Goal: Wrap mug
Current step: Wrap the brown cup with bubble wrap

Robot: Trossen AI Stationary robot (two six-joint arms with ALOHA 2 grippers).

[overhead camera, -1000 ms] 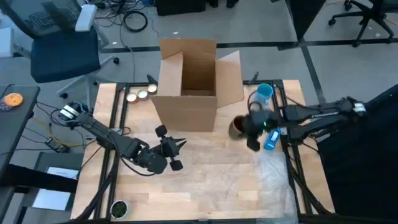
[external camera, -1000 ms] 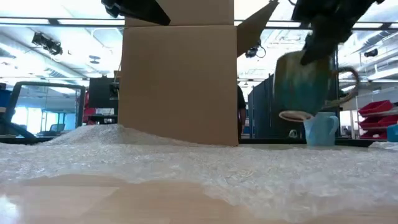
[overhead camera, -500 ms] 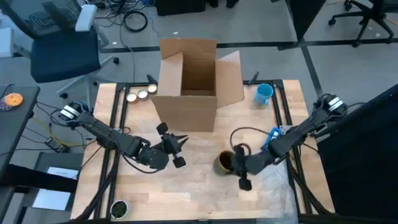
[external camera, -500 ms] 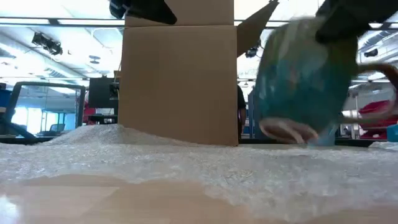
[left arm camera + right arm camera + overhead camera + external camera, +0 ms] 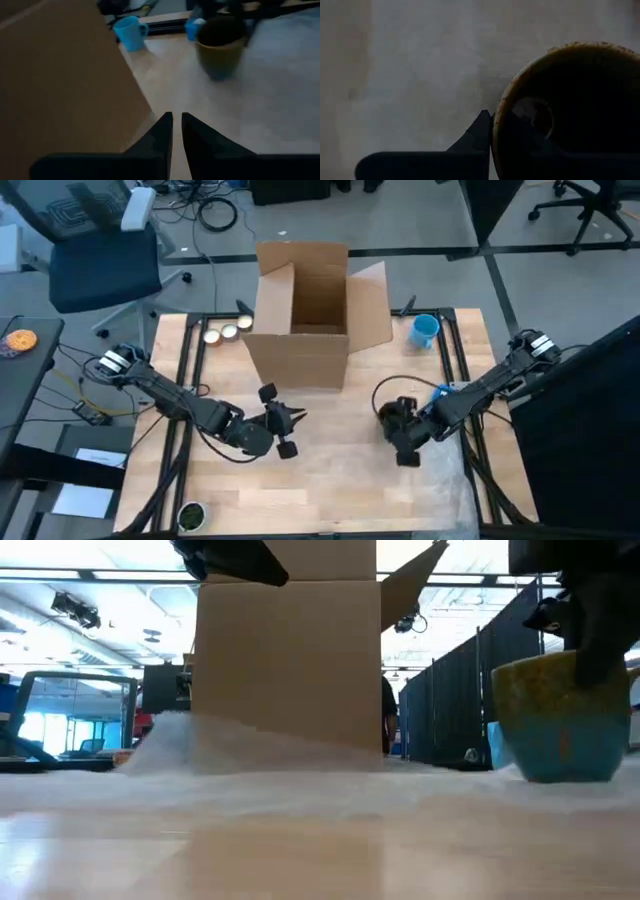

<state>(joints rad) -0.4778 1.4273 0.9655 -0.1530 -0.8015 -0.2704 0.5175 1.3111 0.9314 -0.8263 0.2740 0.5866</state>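
The mug [image 5: 558,730], mustard at its top and teal below, stands upright on its base on the sheet of bubble wrap [image 5: 320,790] at the table's right middle. It also shows in the left wrist view [image 5: 220,47]. My right gripper [image 5: 398,423] is above it, shut on its rim. My left gripper [image 5: 284,424] hovers over the table's middle, just near of the cardboard box, its fingers [image 5: 165,131] shut with nothing between them. From above, my right gripper hides most of the mug. My right gripper holds the mug's rim [image 5: 496,131], one finger inside the mug and one finger [image 5: 479,131] outside against the wall. The fingers come from above, pointing down. The mug is upright with its base on the bubble wrap.
An open cardboard box [image 5: 310,310] stands at the far middle. A small blue cup [image 5: 425,330] and a blue object [image 5: 440,395] are at the right. Tape rolls [image 5: 225,332] lie far left, a small white pot with green contents near left. Bare wood lies along the near edge.
My right gripper has carried the mug from beside the box toward the near edge, tilted and clear of the table, then back a little to the right. The mug now stands upright on the bubble wrap. My left gripper has shifted slightly toward the right.
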